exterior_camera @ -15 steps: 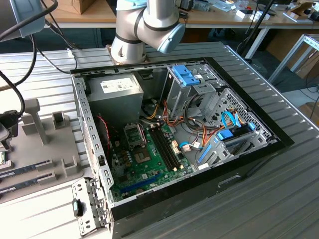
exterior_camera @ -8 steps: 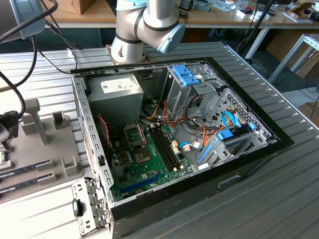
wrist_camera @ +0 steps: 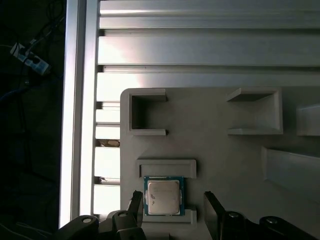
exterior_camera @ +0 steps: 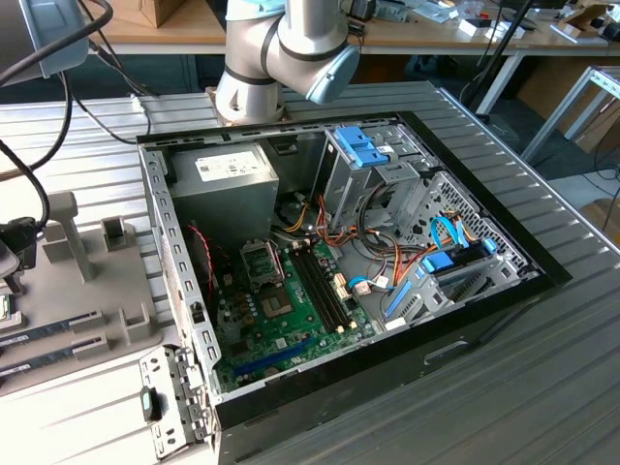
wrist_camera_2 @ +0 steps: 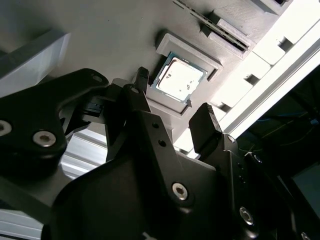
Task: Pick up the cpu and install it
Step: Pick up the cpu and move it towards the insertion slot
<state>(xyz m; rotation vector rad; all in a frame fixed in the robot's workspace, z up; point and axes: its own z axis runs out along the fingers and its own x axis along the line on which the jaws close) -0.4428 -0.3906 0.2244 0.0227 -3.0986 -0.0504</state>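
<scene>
The cpu [wrist_camera: 162, 196], a small square chip with a silver-grey top on a green board, lies flat in a recess of the grey holder tray [wrist_camera: 225, 160]. My gripper [wrist_camera: 173, 206] hangs just above it, open, with one black finger on each side of the chip and neither touching it. In the second wrist view the cpu [wrist_camera_2: 179, 77] lies beyond the gripper [wrist_camera_2: 174, 102], whose fingertips [wrist_camera_2: 204, 124] stand apart. In the exterior view the gripper [exterior_camera: 12, 257] is at the far left edge, over the holder tray [exterior_camera: 87, 291].
The open computer case [exterior_camera: 329, 242] takes up the middle of the exterior view, with the silver socket frame [exterior_camera: 262, 262] on its green motherboard [exterior_camera: 281, 320]. Long memory sticks [exterior_camera: 44, 332] lie in tray slots. Ribbed metal table [wrist_camera: 200, 50] surrounds the tray.
</scene>
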